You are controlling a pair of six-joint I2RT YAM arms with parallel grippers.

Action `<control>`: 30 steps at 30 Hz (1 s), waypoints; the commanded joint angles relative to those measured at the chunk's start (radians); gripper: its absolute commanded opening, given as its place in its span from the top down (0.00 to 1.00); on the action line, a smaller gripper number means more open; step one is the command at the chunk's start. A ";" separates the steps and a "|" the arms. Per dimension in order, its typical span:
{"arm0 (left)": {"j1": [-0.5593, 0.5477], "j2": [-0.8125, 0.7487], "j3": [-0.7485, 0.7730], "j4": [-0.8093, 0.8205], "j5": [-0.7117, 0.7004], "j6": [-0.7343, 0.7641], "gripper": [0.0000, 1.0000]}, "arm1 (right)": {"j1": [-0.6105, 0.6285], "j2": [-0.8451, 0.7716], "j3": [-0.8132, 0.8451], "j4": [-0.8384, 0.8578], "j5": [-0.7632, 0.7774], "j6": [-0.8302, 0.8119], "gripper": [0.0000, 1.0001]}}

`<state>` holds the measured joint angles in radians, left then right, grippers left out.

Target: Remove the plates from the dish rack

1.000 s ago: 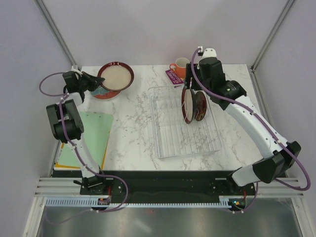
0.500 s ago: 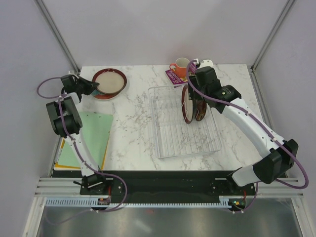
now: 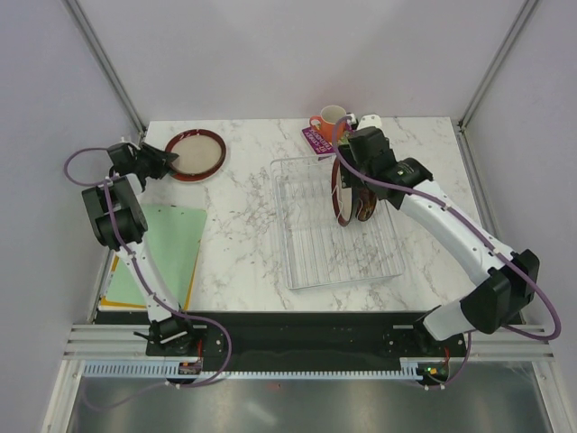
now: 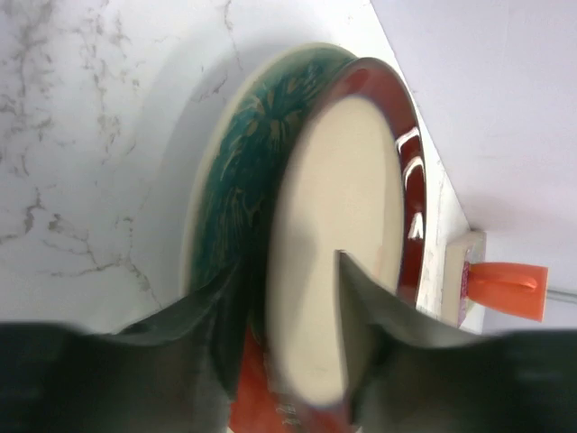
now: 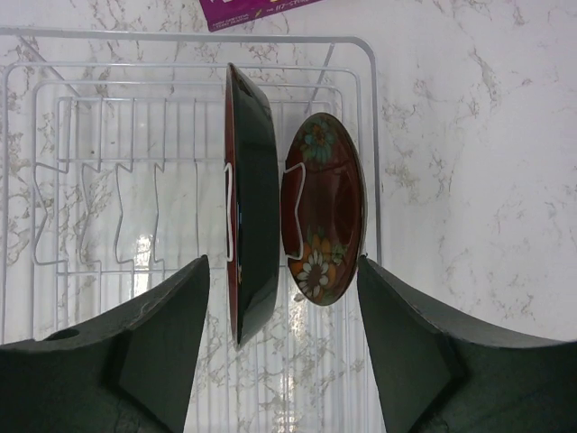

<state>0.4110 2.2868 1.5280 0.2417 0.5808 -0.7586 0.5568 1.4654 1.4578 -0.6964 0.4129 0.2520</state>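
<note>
The see-through dish rack [image 3: 311, 244] [image 5: 108, 180] holds two upright plates: a large dark red-rimmed plate [image 3: 342, 194] [image 5: 252, 207] and a small floral plate [image 3: 365, 200] [image 5: 325, 216]. My right gripper [image 3: 350, 176] [image 5: 281, 266] hangs open just above them, one finger outside each plate, touching neither. At the table's far left, a cream plate with a red rim [image 3: 194, 153] [image 4: 347, 225] lies on a green patterned plate [image 4: 234, 171]. My left gripper [image 3: 169, 161] [image 4: 288, 266] straddles the cream plate's near rim, jaws slightly open, a dark gap beside the rim.
An orange mug [image 3: 329, 120] and a purple card [image 3: 315, 138] [image 5: 252, 9] stand just behind the rack. A green mat [image 3: 167, 248] over a yellow sheet lies at the left edge. Frame posts rise at both back corners.
The left gripper has lowered the cream plate leftward onto the green plate and loosened its jaws. The right gripper has come down a little closer over the rack's plates.
</note>
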 commanded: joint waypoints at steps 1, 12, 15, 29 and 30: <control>0.028 -0.027 -0.020 0.038 -0.042 0.007 0.31 | 0.026 0.044 0.038 -0.018 0.105 -0.037 0.27; 0.026 -0.116 -0.032 -0.105 -0.133 0.018 0.00 | 0.086 0.151 0.059 -0.020 0.273 -0.062 0.28; 0.023 -0.165 -0.069 -0.122 -0.191 0.027 0.00 | 0.094 0.171 0.065 -0.011 0.296 -0.063 0.37; -0.023 -0.199 0.015 -0.396 -0.348 0.153 0.00 | 0.129 0.277 0.095 -0.009 0.392 -0.076 0.94; -0.024 -0.194 0.036 -0.415 -0.348 0.160 0.00 | 0.130 0.279 0.098 -0.009 0.403 -0.076 1.00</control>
<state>0.3824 2.1189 1.5028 -0.0647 0.3267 -0.6704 0.6815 1.7191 1.5146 -0.7090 0.7635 0.1894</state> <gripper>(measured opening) 0.994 0.181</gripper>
